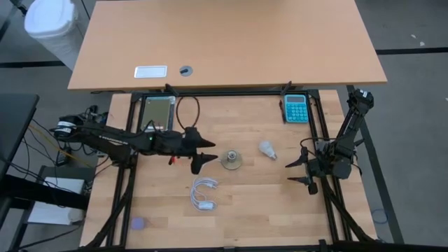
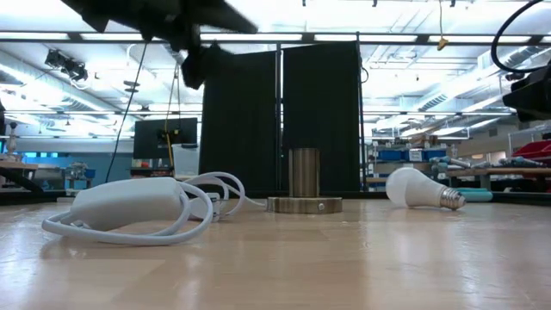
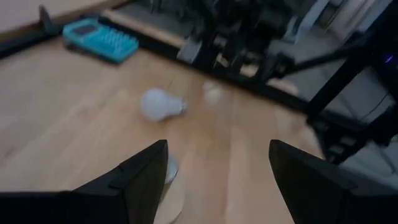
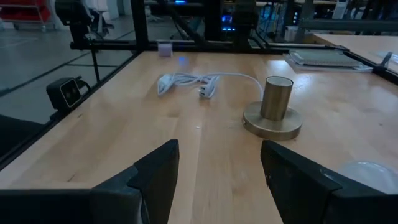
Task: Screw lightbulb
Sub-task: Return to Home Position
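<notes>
While the frosted white pear-shaped lightbulb [image 1: 267, 148] lies sideways on the wooden desk [image 1: 245, 203] near the round metal lamp socket [image 1: 232, 159], left hand [image 1: 207, 157] and right hand [image 1: 298, 175] flank that socket, both spread wide, empty.

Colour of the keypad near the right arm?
The keypad is teal with pale keys; high view shows it best.
</notes>
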